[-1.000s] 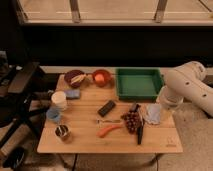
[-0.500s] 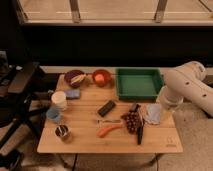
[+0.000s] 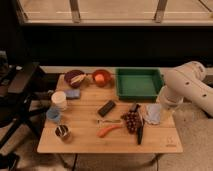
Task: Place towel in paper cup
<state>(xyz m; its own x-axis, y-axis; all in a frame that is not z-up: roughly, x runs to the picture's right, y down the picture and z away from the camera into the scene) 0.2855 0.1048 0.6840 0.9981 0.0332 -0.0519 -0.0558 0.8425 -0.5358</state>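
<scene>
Wooden table (image 3: pixel 85 142) status: towel (image 3: pixel 153 113) lies at 3 o'clock beside the gripper (image 3: pixel 165 104), jaws apart and empty, while paper cup (image 3: pixel 59 100) stands at 9 o'clock; grasp, transfer and insertion are not yet done.

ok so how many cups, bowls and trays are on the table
cups: 3 (paper cup, small blue cup, metal cup)
bowls: 2 (dark bowl, orange bowl)
trays: 1 (green tray)
total: 6
The gripper is at the table's right end, by the towel.
</scene>
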